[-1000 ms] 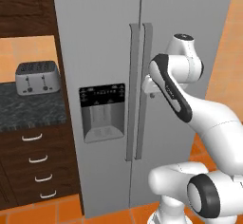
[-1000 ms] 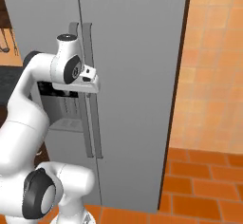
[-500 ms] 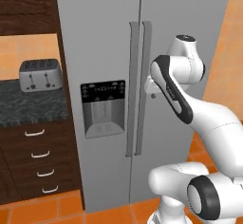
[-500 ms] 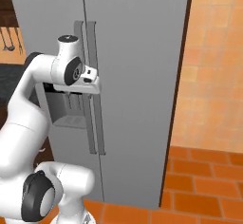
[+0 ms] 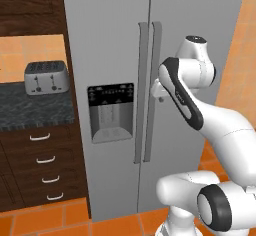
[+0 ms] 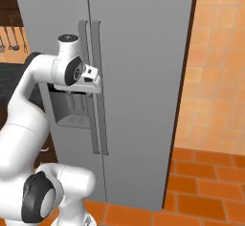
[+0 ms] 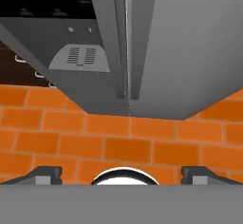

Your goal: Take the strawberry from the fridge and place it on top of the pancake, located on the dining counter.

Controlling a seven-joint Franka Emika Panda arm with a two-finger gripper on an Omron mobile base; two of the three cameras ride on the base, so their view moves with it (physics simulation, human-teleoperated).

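Since both doors of the fridge [image 5: 150, 80] are shut, the strawberry is presumably still inside, hidden; pancake and dining counter lie outside these shots. Fridge is grey, side-by-side, two long vertical handles meeting at the centre seam, right handle [image 5: 152, 90] beside left handle [image 5: 140, 92]. Black dispenser panel [image 5: 110, 111] sits on the left door.

Gripper [image 6: 94, 79] hangs at the hand end of the arm, at about mid height, still well out in front of the handles, with a clear gap. Hand view points down along the door fronts to the orange tile floor [image 7: 118, 142]; finger tips [image 7: 45, 174] stand far apart at the two bottom corners, so the pincer is wide open, holding nothing.

Step judged: reaching for the door handle, the very start of the task. Next move needs jaws lined up around the right handle, closed on it, then a pull outward along the door's swing.

Further out: toaster [image 5: 46, 76] on dark speckled worktop [image 5: 30, 112], drawers [image 5: 42, 165] below.
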